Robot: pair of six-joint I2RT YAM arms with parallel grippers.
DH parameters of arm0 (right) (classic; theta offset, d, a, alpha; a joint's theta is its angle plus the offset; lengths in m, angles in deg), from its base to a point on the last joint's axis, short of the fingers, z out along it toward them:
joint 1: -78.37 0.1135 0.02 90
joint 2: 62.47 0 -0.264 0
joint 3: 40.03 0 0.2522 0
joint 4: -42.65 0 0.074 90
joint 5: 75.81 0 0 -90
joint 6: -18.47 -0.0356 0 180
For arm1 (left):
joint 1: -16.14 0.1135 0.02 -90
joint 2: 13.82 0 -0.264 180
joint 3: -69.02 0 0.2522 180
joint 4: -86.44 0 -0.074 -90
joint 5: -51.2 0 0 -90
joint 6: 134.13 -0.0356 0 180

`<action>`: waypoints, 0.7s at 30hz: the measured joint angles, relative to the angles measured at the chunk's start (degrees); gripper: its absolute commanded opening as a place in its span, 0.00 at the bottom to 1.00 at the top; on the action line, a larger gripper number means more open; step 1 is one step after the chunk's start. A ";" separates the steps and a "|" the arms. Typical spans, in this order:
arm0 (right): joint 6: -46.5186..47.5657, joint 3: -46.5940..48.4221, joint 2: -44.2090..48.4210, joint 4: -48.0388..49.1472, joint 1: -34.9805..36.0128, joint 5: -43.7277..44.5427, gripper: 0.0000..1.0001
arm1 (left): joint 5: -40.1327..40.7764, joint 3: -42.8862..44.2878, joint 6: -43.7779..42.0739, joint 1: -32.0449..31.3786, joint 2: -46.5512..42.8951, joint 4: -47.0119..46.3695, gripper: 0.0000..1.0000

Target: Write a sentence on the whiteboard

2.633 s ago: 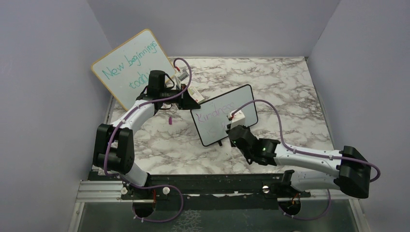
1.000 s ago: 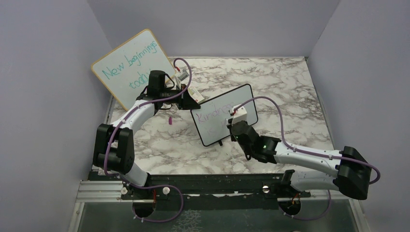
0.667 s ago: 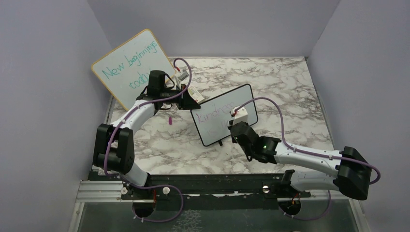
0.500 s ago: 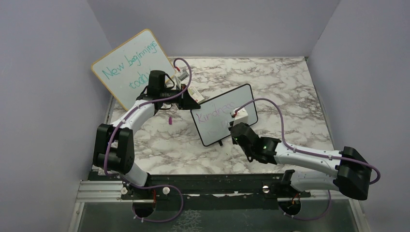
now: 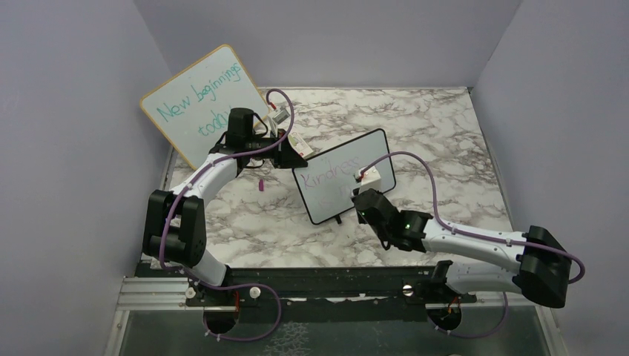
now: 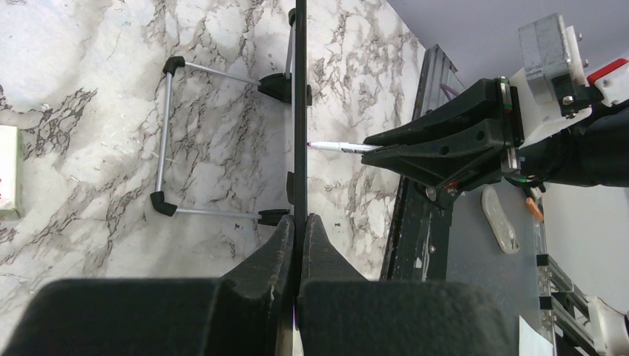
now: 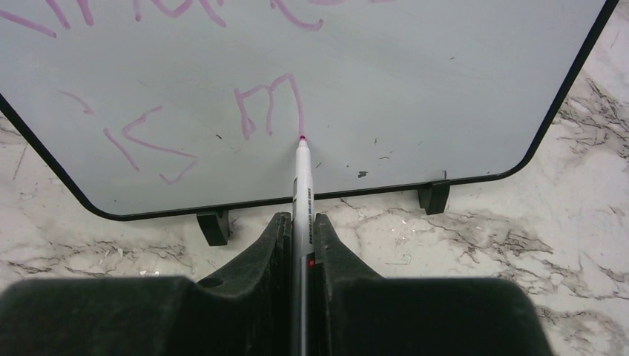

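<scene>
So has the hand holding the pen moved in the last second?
Yes, slightly. Seen from above, the right hand and its pen shifted a little right and down on the whiteboard.

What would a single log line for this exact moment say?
left pincer: shut on whiteboard edge | right pincer: shut on marker | marker tip: touching whiteboard | sentence: second line reads "is m"

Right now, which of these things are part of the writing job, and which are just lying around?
In use: whiteboard, sentence, marker, right gripper holding it, left gripper clamping the board's edge.
Lying about: wood-framed board with teal writing, small pink object.
</scene>
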 measured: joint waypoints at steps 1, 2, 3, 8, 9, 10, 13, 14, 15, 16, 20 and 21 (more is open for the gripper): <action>0.02 -0.04 0.33 -0.07 0.00 0.00 0.00 | -0.02 -0.02 0.00 0.00 0.00 0.00 0.00; 0.04 -0.15 0.83 -0.04 0.00 0.00 0.00 | -0.04 -0.02 0.00 0.00 0.00 0.00 0.00; 0.11 -0.33 1.57 -0.07 0.00 0.02 0.00 | -0.04 -0.02 0.00 0.00 0.00 0.00 0.00; 1.27 -0.70 6.47 0.22 -0.24 0.55 0.00 | -0.07 -0.02 0.02 0.00 0.00 0.02 0.00; 1.57 -0.72 7.13 0.46 -0.39 0.68 0.00 | -0.07 -0.02 0.02 0.00 0.00 0.02 0.00; 1.92 -0.72 7.52 0.66 -0.66 0.72 0.00 | -0.07 0.00 0.02 0.00 0.00 0.02 0.00; 2.67 -0.74 7.30 1.31 -1.57 0.81 0.00 | -0.09 -0.02 0.02 0.00 0.00 0.02 0.00; 2.86 -0.76 7.08 1.46 -1.86 0.81 0.00 | -0.09 -0.02 0.02 0.00 0.00 0.02 0.00; 3.04 -0.76 6.82 1.68 -2.01 0.81 0.00 | -0.09 -0.02 0.02 0.00 0.00 0.02 0.00; 3.26 -0.79 6.58 1.88 -2.23 0.81 0.00 | -0.09 -0.02 0.02 0.00 0.00 0.02 0.00; 3.89 -0.98 5.86 2.97 -2.71 0.79 0.00 | -0.09 0.00 0.02 0.00 0.00 0.02 0.00; 3.96 -0.98 5.68 3.26 -2.93 0.79 0.00 | -0.09 -0.02 0.02 0.00 0.00 0.02 0.00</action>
